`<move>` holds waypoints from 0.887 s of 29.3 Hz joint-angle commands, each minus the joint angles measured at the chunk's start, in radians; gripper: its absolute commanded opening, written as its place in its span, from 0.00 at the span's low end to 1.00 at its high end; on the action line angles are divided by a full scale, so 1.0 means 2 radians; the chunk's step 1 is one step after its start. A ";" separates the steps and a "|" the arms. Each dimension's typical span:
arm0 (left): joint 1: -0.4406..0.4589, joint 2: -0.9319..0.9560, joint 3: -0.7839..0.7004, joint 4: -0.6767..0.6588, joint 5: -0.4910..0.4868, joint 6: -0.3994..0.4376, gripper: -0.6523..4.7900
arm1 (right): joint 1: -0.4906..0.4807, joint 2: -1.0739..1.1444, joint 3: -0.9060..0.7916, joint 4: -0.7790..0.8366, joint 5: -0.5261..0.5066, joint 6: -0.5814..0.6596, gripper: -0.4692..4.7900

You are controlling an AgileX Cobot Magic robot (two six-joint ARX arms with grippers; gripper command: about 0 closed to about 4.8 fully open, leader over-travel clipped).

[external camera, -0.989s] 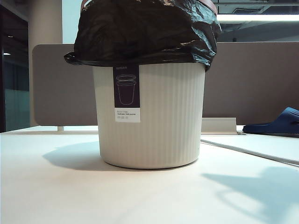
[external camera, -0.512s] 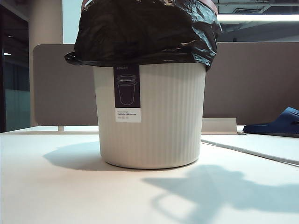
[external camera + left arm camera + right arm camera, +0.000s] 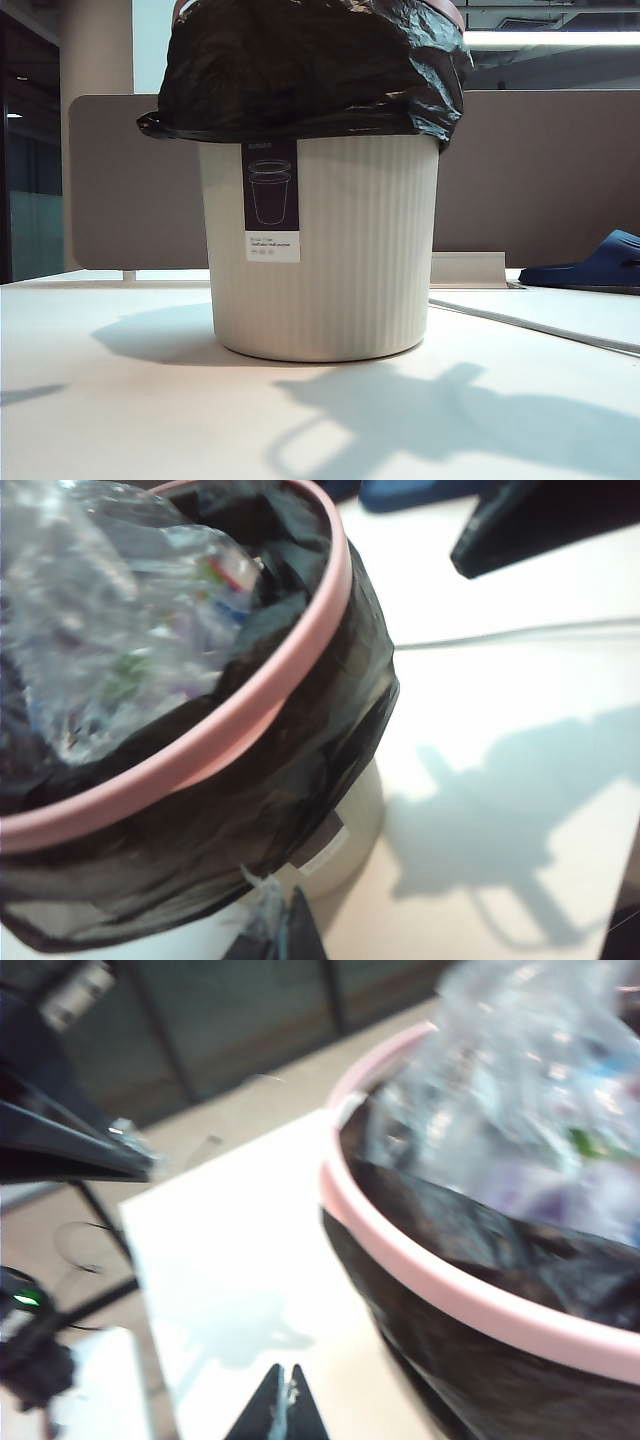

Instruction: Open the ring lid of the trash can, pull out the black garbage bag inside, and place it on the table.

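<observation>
The cream ribbed trash can (image 3: 330, 250) stands on the white table (image 3: 120, 420). The black garbage bag (image 3: 310, 70) is folded down over its rim. The pink ring lid (image 3: 250, 705) sits around the rim over the bag (image 3: 300, 780), with clear plastic film (image 3: 110, 610) bunched inside. My left gripper (image 3: 285, 920) is shut and empty, up above, beside the can's rim. My right gripper (image 3: 282, 1385) is shut and empty above the table (image 3: 230, 1260), a short way out from the ring lid (image 3: 400, 1270) and bag (image 3: 480, 1360). Neither gripper shows in the exterior view.
A dark blue slipper (image 3: 590, 265) lies at the back right on a white board (image 3: 540, 315). A grey-brown partition (image 3: 530, 170) runs behind the can. A black frame (image 3: 60, 1130) stands beyond the table's edge in the right wrist view.
An arm's shadow has spread leftwards across the table in front of the can, and a new shadow shows at the left edge. The can, bag and ring lid stay put.
</observation>
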 commanded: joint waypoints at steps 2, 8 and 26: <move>-0.011 0.025 0.001 0.033 -0.036 0.025 0.11 | 0.007 -0.002 0.003 -0.002 0.031 -0.029 0.08; -0.011 0.052 0.001 0.068 -0.041 0.102 0.11 | 0.006 -0.002 0.003 -0.017 0.032 -0.046 0.08; -0.104 0.059 0.000 0.088 -0.155 0.249 0.41 | 0.006 -0.002 0.003 -0.040 0.035 -0.061 0.08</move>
